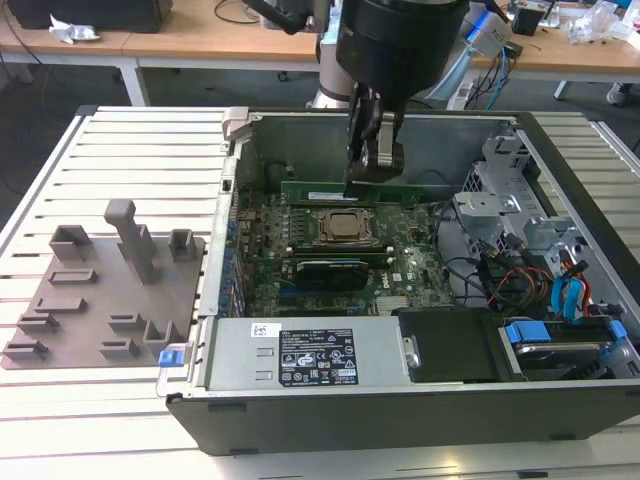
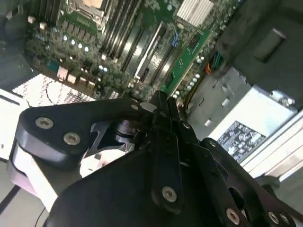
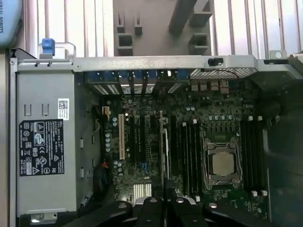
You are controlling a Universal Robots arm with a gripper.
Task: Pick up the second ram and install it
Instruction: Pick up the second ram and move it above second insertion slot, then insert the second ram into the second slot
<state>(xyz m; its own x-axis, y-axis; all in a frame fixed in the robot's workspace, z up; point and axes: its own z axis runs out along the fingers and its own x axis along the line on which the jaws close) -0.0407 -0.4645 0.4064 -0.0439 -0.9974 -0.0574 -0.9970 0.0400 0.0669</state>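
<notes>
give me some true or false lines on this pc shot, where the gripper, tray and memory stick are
1. The computer case lies open with its board exposed. True.
2. The grey tray sits on the exterior view's right of the case. False: it lies on the exterior view's left.
3. The gripper hangs over the grey tray. False: it is inside the case, closed on the green memory stick.
4. In the exterior view, the processor socket lies between the green memory stick and the black card. True.
</notes>
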